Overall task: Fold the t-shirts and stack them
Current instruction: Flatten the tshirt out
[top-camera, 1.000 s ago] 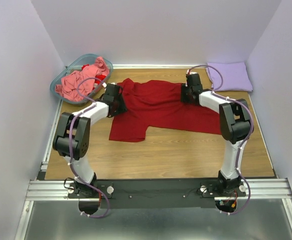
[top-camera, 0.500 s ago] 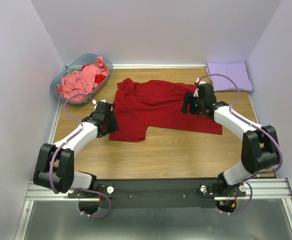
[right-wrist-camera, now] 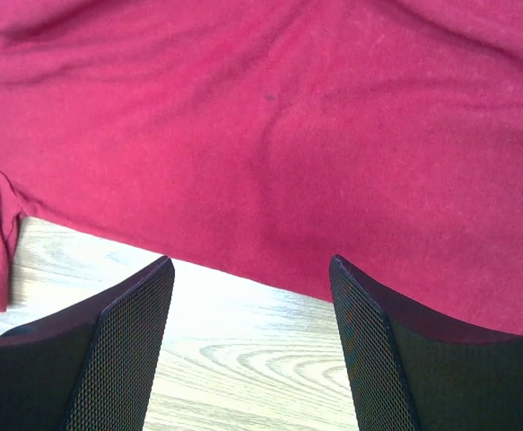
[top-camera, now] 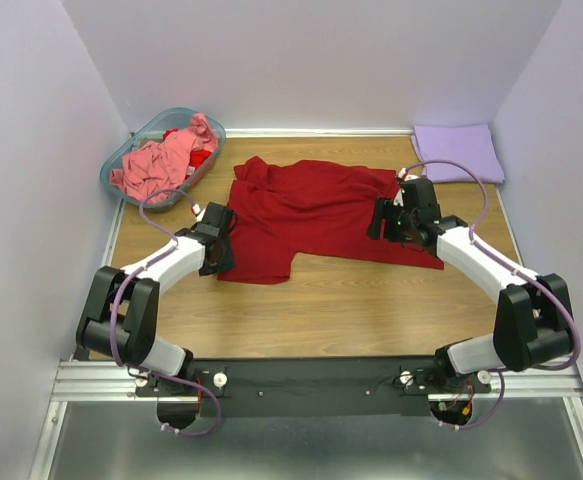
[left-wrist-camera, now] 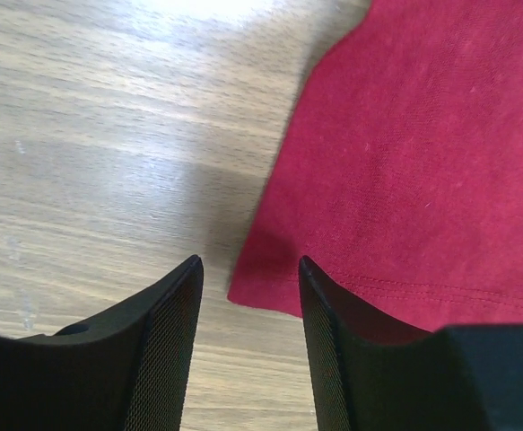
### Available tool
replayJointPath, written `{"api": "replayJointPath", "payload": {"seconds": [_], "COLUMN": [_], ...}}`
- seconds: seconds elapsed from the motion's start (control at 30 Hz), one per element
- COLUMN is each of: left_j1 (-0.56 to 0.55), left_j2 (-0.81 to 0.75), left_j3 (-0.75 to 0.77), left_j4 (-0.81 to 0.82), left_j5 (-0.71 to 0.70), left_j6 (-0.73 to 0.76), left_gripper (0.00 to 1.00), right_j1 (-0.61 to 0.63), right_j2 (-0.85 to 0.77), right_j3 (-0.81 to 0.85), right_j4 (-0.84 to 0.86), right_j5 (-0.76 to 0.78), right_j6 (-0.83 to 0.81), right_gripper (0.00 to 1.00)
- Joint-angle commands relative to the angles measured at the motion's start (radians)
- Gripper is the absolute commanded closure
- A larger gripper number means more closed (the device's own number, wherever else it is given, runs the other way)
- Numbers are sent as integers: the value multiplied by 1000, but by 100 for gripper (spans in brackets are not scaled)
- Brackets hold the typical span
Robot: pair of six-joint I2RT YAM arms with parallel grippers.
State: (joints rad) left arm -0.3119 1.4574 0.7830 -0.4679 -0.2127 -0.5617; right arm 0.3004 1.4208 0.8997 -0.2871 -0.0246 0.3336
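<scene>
Arms have drawn back; left end effector (left-wrist-camera: 248, 269) and right end effector (right-wrist-camera: 252, 269) gape empty at dark red t-shirt (top-camera: 311, 205) edges.

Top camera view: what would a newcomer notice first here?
The dark red t-shirt spread across the table, an open gripper at each side: left gripper at its near corner, right gripper over its edge. Then the salmon-pink t-shirt heaped in the teal basket, far left, and the folded lavender t-shirt, far right.

Walls (top-camera: 321, 60): plain pale lavender, three sides
Desk (top-camera: 321, 310): light wood grain
Near edge: aluminium rail (top-camera: 311, 378), then grey metal sheet (top-camera: 301, 440)
Light: even, one glare patch on desk
</scene>
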Motion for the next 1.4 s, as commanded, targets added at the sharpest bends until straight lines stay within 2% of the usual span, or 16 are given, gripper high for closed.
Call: {"api": "replayJointPath", "payload": {"seconds": [0.0,0.4,0.5,0.53,0.63,0.83,0.87,0.93,1.17,1.37], "left_j1": [-10,-16,-15,-16,-18,-18,-18,-18,-16,-16], "left_j2": [32,100,101,104,103,87,83,64,-55,-120], "left_j3": [28,13,-4,-8,-24,-30,-27,-12,78,85], "left_j4": [-31,-28,-18,-12,-2,6,3,-8,-77,-28], "left_j5": [-42,-53,-40,-37,-28,-16,-16,-20,-93,-65], "left_j6": [-15,-47,-56,-60,-63,-61,-61,-63,-34,26], "left_gripper": [46,54,58,63,65,90,100,100,100,100], "right_j1": [8,8,8,8,8,8,6,6,-7,-86], "right_j2": [-36,-42,-49,-48,-49,-69,-71,-69,-63,-97], "right_j3": [-16,-35,-36,-36,-38,-41,-44,-45,-54,-67], "right_j4": [-12,5,8,9,9,8,8,6,-46,-136], "right_j5": [-9,-18,-14,-14,-9,17,20,25,187,298], "right_j6": [2,5,5,5,5,12,12,13,53,79], "right_gripper": [23,23,23,23,23,23,23,23,14,14]}}
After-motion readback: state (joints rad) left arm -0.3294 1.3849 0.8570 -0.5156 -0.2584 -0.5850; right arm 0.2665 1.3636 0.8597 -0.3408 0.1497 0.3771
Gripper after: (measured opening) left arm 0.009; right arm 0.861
